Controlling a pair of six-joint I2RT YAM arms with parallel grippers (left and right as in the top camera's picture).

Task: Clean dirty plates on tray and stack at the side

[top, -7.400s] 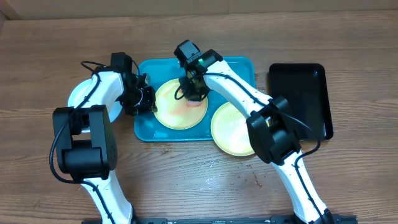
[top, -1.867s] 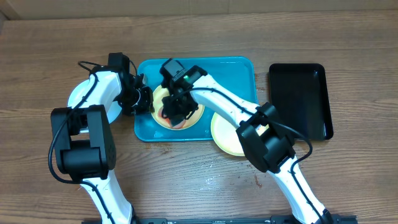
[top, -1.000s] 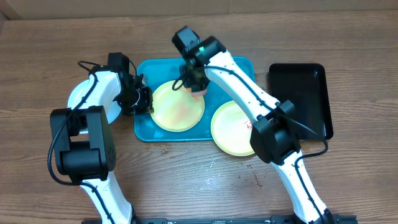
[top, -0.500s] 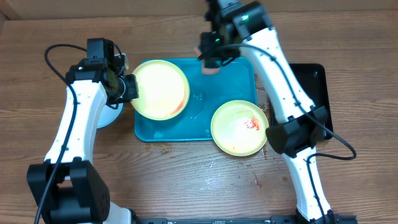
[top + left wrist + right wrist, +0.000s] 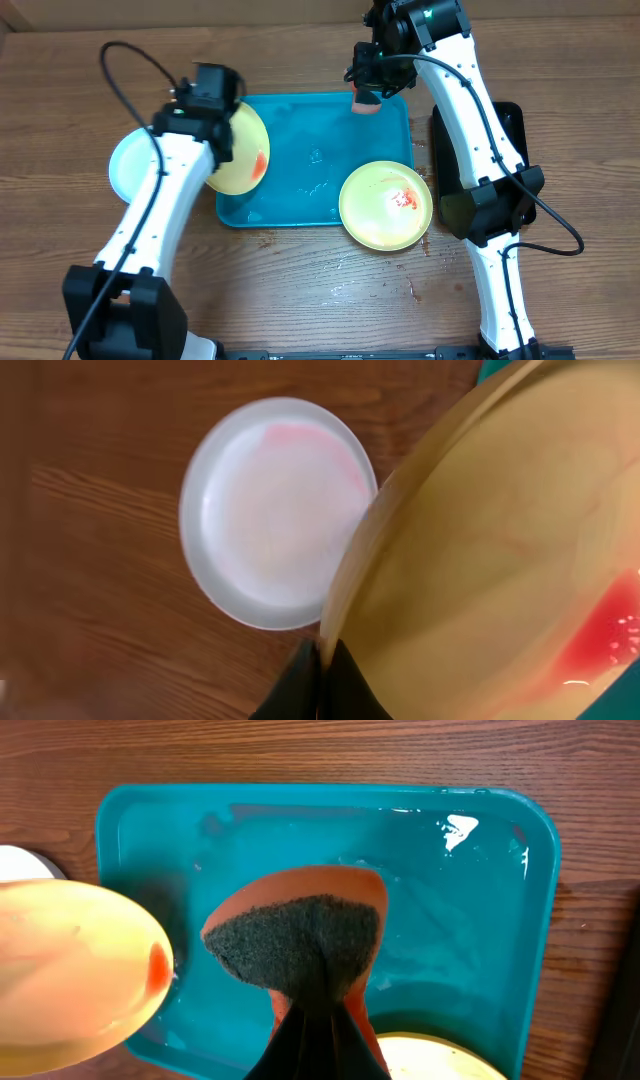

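My left gripper (image 5: 220, 135) is shut on the rim of a pale yellow plate (image 5: 245, 150) and holds it tilted above the left edge of the turquoise tray (image 5: 315, 165). Red sauce shows at the plate's lower edge. In the left wrist view the fingers (image 5: 322, 660) pinch that plate (image 5: 500, 560) above the white plate (image 5: 275, 510), which lies on the table (image 5: 135, 165). My right gripper (image 5: 372, 88) is shut on an orange sponge (image 5: 366, 102) with a dark scrub face (image 5: 300, 935), held above the tray (image 5: 450, 920). A second yellow plate (image 5: 385, 205) with a red smear sits at the tray's front right corner.
A black tray (image 5: 505, 150) lies on the table to the right, partly hidden by my right arm. The turquoise tray's floor is wet. Bare wood table (image 5: 300, 280) runs along the front.
My left arm has carried the yellow plate left and tipped it more steeply, nearer the white plate. My right gripper has moved the sponge a little to the right.
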